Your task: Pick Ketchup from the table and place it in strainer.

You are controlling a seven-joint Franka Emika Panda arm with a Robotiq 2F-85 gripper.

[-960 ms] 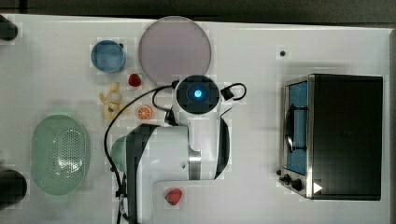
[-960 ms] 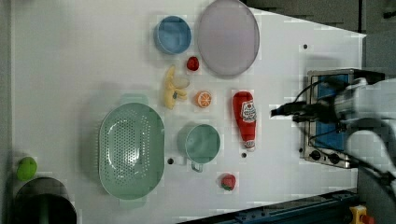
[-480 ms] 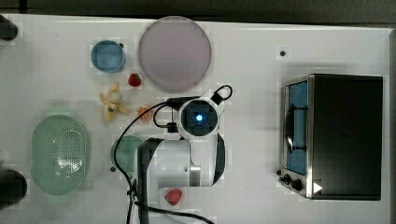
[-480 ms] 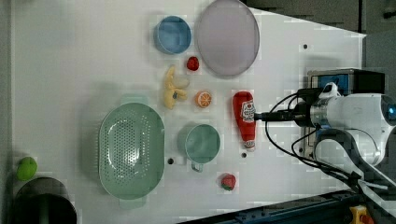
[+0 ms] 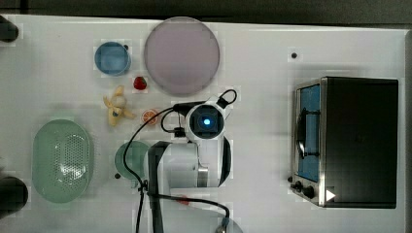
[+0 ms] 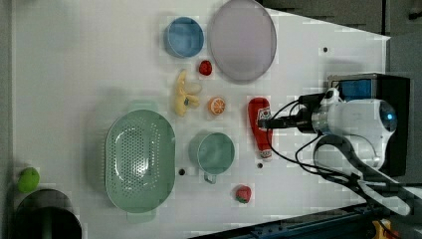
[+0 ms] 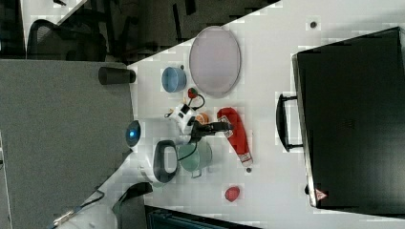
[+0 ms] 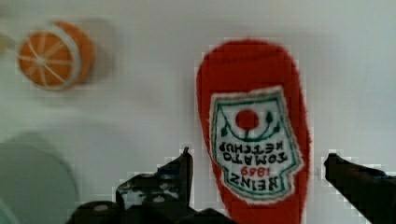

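Note:
The Ketchup (image 6: 260,124) is a red bottle with a white cap, lying flat on the white table between the green cup and the toaster oven. It also appears in the right view as the Ketchup (image 7: 235,131). My gripper (image 6: 269,123) hangs just over the bottle's label, open. In the wrist view the Ketchup (image 8: 254,140) lies between my two black fingertips (image 8: 183,163), which stand wide apart on either side. My gripper (image 8: 259,161) holds nothing. The pale green strainer (image 6: 140,164) sits empty at the left view's left, also seen as the strainer (image 5: 62,160).
A green cup (image 6: 215,153) stands close beside the bottle, with an orange slice (image 6: 216,105) and a banana (image 6: 185,93) nearby. Two strawberries (image 6: 243,193) (image 6: 205,67), a blue cup (image 6: 184,37) and a grey plate (image 6: 242,40) lie around. A toaster oven (image 5: 350,141) stands behind my arm.
My arm has moved down, bringing the open gripper from high above the Ketchup to just over it. The bottle has not moved.

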